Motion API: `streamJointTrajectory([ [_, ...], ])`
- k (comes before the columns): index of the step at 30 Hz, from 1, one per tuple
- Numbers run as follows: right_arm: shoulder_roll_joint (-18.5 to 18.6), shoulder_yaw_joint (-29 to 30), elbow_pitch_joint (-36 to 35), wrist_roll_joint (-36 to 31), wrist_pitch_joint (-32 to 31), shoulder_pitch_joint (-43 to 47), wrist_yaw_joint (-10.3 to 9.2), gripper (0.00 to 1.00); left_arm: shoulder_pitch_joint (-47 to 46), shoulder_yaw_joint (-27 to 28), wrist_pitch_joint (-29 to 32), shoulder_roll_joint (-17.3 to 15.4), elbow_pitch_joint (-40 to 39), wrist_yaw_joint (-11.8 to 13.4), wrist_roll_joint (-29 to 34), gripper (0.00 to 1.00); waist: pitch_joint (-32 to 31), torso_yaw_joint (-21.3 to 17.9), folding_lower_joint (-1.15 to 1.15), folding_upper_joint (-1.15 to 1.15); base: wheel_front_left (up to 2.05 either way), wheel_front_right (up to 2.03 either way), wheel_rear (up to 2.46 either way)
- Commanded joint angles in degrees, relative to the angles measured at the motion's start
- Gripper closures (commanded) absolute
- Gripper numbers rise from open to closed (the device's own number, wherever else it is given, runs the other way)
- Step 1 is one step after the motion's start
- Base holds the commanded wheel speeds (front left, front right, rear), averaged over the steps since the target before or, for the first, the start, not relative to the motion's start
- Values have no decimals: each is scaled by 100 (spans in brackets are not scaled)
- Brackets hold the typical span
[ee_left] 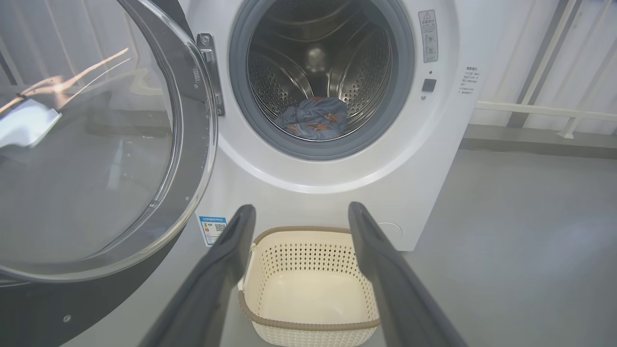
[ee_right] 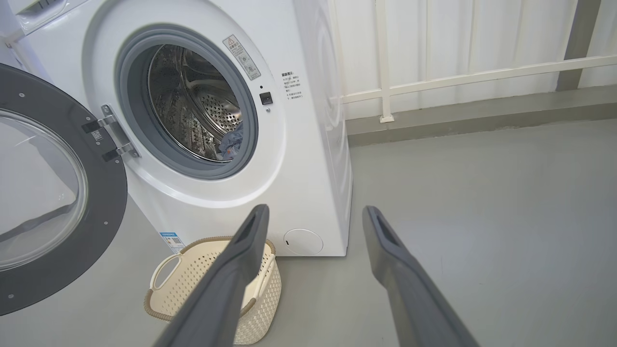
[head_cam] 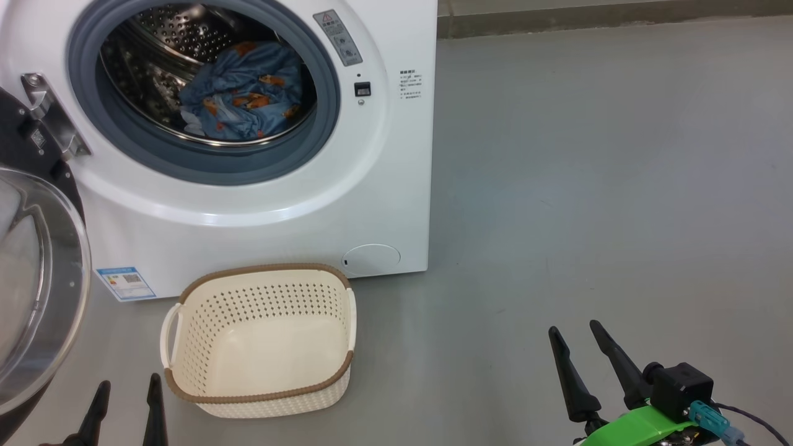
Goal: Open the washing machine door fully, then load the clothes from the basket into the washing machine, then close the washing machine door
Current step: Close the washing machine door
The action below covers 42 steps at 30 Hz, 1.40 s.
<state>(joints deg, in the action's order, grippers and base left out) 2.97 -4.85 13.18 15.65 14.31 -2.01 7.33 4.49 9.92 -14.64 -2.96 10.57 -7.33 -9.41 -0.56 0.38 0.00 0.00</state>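
I have the washer (head_cam: pixel 248 217) standing on the grey floor (head_cam: pixel 588 186), its door (head_cam: pixel 37 279) swung wide open at my left. The basket (head_cam: pixel 260 271) sits empty on the floor just in front of the washer. The clothes (head_cam: pixel 248 93), blue with orange bears and a bit of white, lie inside the drum (head_cam: pixel 161 37). My left gripper (head_cam: pixel 129 381) hovers beside the basket, and my right gripper (head_cam: pixel 573 326) is well off to the right. Both have their jaws spread wide, holding nothing.
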Motion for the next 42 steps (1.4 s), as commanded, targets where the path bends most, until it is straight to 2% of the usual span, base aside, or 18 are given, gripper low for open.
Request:
streamJointTrajectory([
  [1, -10, -121, -158, -66, 69, -16, 16, 0, -170, 182, -36, -124, -173, -15, -44, 0, -7, 5, 0, 0, 0, 0, 0],
  [15, -10, -161, -195, -163, 69, -16, 16, 0, -164, 247, -36, -93, -85, -15, -95, 0, -5, 354, 0, 0, 0, 0, 0],
  [30, -10, -143, -187, -197, 69, 6, 16, 0, -149, 314, -36, -41, 105, -15, -74, 0, -104, 1415, 0, 0, 0, 0, 0],
  [42, -10, -202, -193, -134, 69, -18, 16, 0, -132, 518, -36, -13, 265, -15, -45, 0, -128, 2088, 0, 0, 0, 0, 0],
])
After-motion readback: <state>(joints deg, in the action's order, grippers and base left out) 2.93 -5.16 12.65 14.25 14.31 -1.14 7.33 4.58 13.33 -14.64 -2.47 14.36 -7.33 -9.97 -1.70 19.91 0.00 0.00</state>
